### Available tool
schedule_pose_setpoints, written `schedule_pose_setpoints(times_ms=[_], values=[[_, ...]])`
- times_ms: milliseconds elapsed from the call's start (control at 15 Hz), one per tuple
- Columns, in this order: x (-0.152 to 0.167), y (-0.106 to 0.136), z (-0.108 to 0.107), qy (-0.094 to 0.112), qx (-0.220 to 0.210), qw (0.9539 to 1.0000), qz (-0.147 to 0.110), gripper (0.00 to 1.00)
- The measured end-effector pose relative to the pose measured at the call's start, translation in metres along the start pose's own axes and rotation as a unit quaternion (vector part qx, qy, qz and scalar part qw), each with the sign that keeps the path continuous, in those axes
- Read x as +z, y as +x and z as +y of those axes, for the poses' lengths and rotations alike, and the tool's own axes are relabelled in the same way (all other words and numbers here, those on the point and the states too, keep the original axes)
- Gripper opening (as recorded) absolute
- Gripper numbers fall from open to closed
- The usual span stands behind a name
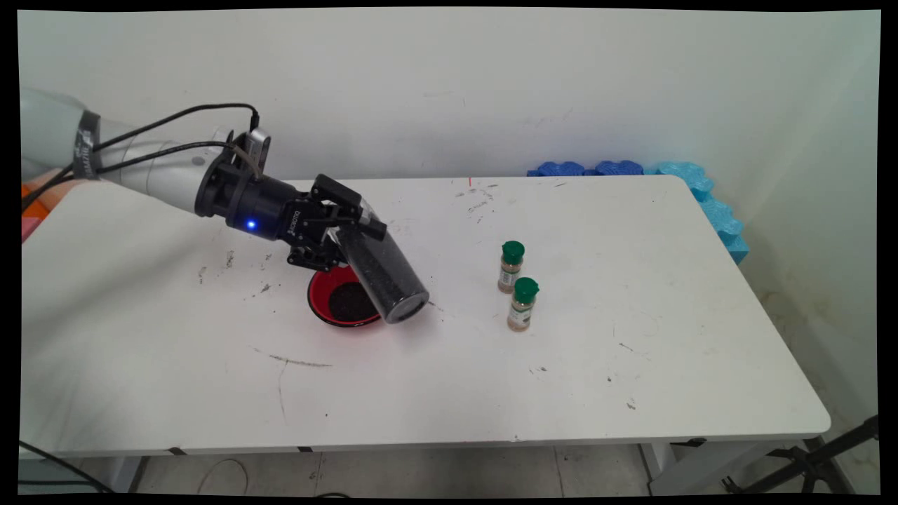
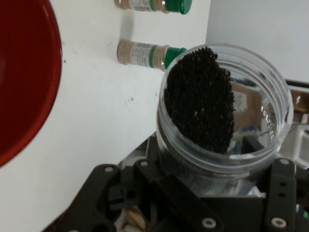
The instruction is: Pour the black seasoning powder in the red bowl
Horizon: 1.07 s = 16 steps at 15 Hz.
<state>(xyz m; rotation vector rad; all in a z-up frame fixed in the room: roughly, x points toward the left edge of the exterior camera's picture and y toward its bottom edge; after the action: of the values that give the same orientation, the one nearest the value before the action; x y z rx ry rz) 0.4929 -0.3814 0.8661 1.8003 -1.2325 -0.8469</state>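
My gripper (image 1: 349, 240) is shut on a clear plastic jar (image 1: 384, 272) filled with black grains. It holds the jar tilted, with the lower end down to the right, just above the right rim of a red bowl (image 1: 317, 303). Black grains lie in the bowl. In the hand view the jar (image 2: 222, 111) has no lid, and its grains are heaped toward the left side of the open mouth. The gripper (image 2: 212, 198) holds it from below, and the red bowl (image 2: 24, 72) fills the left edge.
Two small spice bottles with green caps (image 1: 511, 266) (image 1: 523, 304) stand close together to the right of the bowl, and both show in the hand view (image 2: 149, 52) (image 2: 154, 5). Blue foam pieces (image 1: 701, 189) line the table's back right corner.
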Motion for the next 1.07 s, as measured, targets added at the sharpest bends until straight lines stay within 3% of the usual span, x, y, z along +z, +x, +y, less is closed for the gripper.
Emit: schedule_pose_setpoints(times_ms=[267,467,600,733,933,1067], values=[[-0.004,0.001,0.011,0.006,0.102,0.9947,-0.007,0.0],[-0.008,0.001,0.018,0.013,0.166,0.9861,-0.01,0.0],[-0.011,0.002,0.024,0.018,0.21,0.9776,-0.009,0.0],[-0.013,0.002,0.03,0.022,0.254,0.9669,-0.008,0.0],[-0.015,0.001,0.04,0.028,0.326,0.9449,-0.009,0.0],[-0.016,-0.001,0.047,0.033,0.381,0.9241,-0.012,0.0]])
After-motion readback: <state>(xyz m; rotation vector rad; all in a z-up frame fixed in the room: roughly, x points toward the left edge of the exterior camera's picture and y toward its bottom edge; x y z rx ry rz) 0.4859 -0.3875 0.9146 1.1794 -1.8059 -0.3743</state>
